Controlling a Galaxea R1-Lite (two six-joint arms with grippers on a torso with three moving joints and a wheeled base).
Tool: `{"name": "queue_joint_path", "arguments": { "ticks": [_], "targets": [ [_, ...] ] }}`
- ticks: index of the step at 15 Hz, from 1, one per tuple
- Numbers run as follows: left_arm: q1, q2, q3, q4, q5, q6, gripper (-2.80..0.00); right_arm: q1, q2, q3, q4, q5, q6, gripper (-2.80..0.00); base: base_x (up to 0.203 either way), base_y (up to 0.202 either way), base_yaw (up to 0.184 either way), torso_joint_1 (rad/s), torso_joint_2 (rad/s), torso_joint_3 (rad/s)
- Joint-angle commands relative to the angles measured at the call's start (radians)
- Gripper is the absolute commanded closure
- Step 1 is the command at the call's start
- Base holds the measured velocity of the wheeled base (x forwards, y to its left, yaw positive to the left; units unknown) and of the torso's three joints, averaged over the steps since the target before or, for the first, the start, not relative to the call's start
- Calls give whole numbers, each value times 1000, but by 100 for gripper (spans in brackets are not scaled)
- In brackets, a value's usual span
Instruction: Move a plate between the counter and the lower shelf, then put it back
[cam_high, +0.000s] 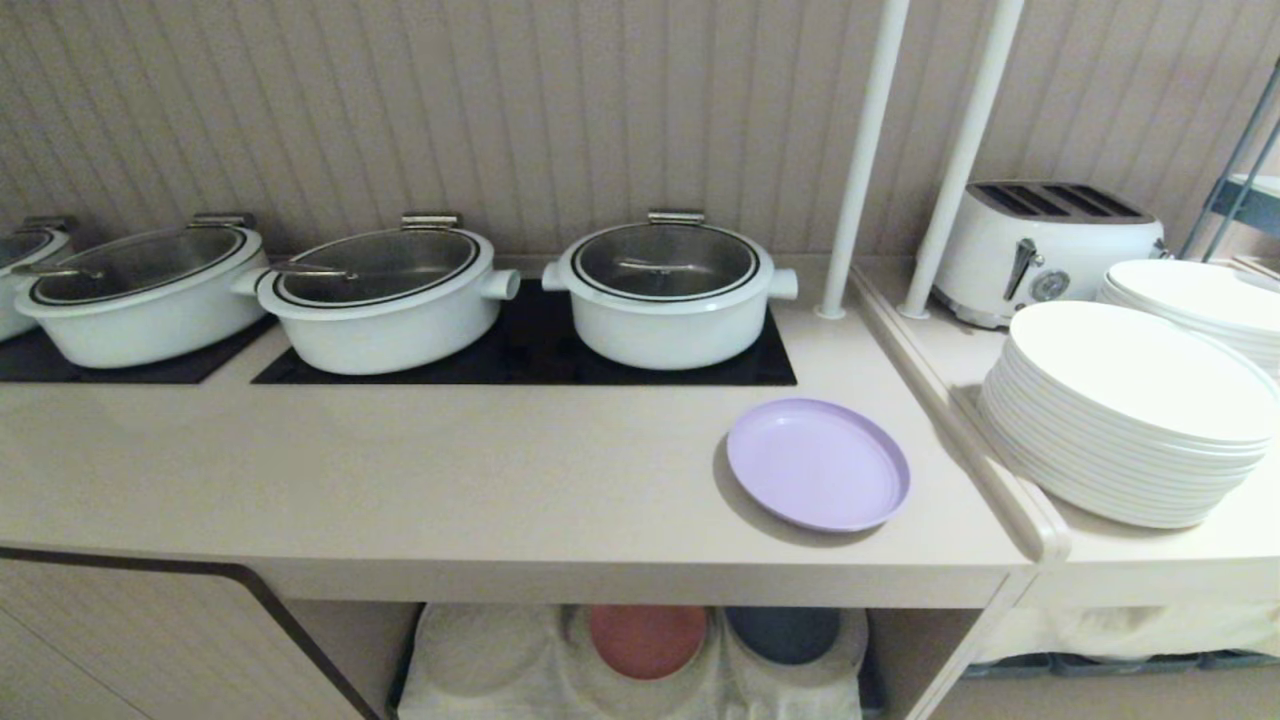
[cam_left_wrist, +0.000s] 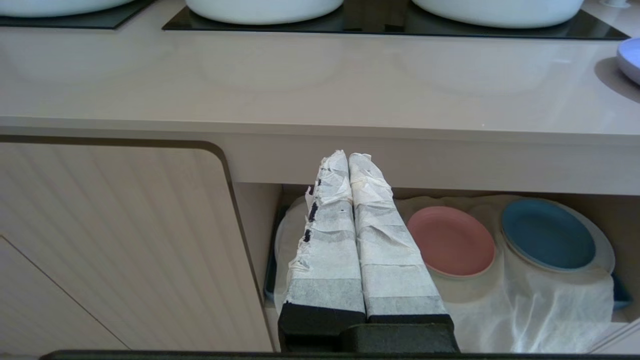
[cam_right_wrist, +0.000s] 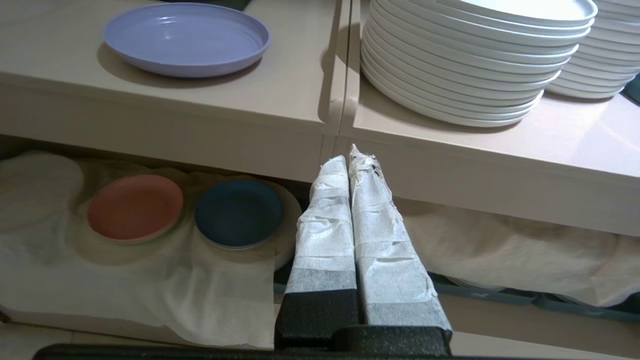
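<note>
Both grippers, left gripper (cam_left_wrist: 348, 159) and right gripper (cam_right_wrist: 351, 159), hang clenched and empty before the cabinet. Lilac plate (cam_high: 818, 463), smooth plastic with a raised rim, sits lower right of centre on the glossy beige counter (cam_high: 450, 480). Judged best: open wide, pinch the rim, then lower toward the cloth-lined lower shelf (cam_high: 480, 650).

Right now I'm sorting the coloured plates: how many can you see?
3: the plate, lilac, on the counter; a pink plate and a dark blue plate on the lower shelf. More may be hidden.
</note>
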Motion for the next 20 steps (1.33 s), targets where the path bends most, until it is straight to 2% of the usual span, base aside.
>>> {"name": "queue_joint_path", "arguments": {
  "ticks": [1, 5, 20],
  "targets": [
    [0, 1, 0, -1, 0, -1, 0, 0, 1, 7, -9, 2, 0, 0, 0, 0, 0, 0, 0, 0],
    [0, 1, 0, -1, 0, -1, 0, 0, 3, 8, -9, -1, 69, 0, 0, 0, 0, 0, 0, 0],
    [0, 1, 0, -1, 0, -1, 0, 0, 3, 8, -10, -3, 71, 0, 0, 0, 0, 0, 0, 0]
  ]
}}
